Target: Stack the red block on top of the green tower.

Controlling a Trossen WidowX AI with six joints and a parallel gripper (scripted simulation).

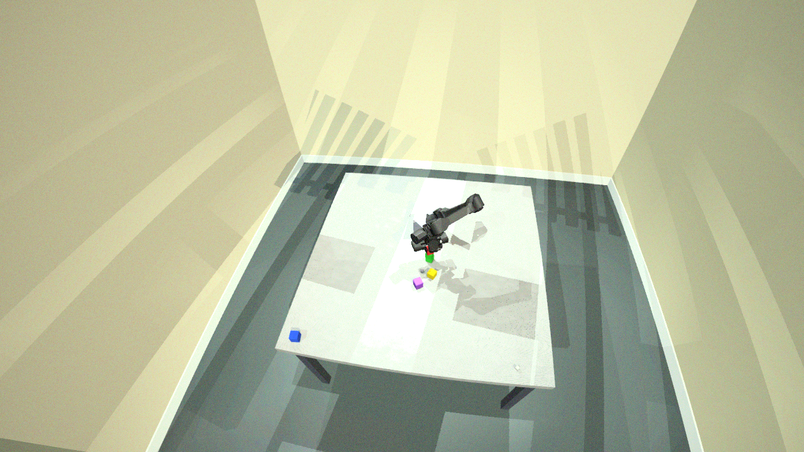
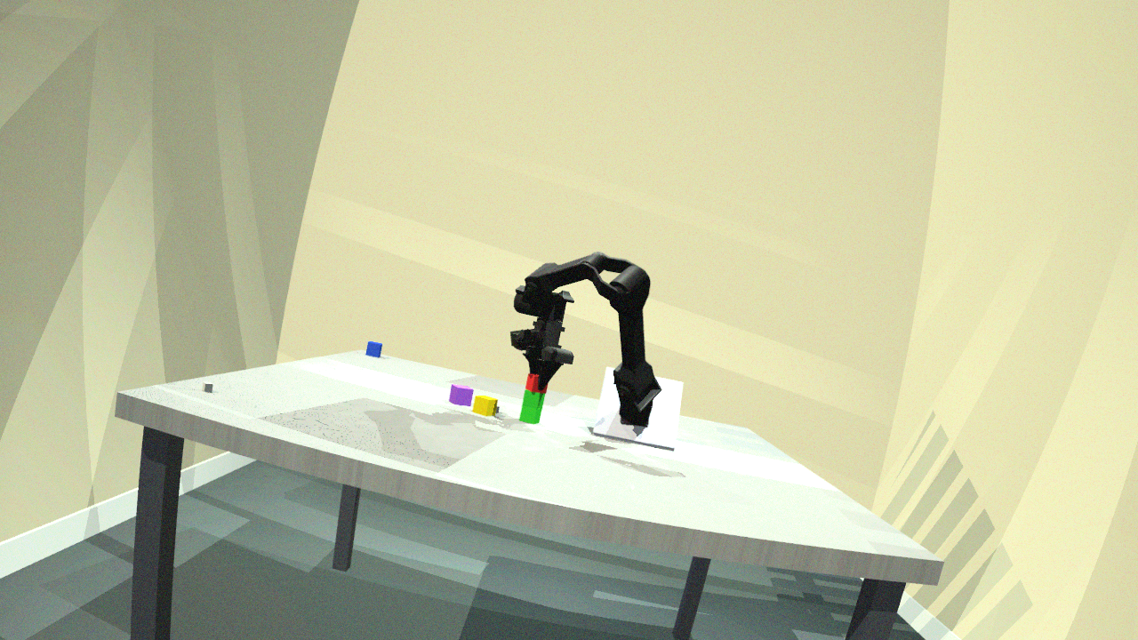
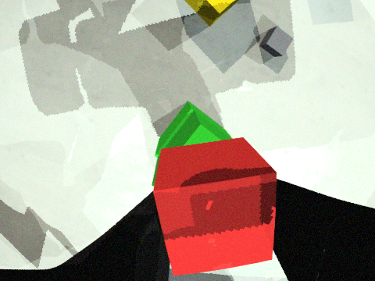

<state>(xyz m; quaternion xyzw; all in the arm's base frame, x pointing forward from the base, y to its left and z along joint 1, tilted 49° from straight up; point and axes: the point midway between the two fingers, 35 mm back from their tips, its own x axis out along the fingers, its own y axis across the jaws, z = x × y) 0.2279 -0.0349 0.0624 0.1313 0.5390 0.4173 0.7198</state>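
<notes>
The green tower stands upright on the table, two green blocks high. My gripper is shut on the red block. The red block is directly over the tower in the exterior view, its bottom at the tower's top; whether they touch or a thin gap remains I cannot tell. In the wrist view the red block covers much of the tower's top, and a green corner shows beyond it. The black fingers stand on both sides of the red block.
A yellow block and a purple block lie near the tower. A small grey cube is beside the yellow block. A blue block is near a table corner.
</notes>
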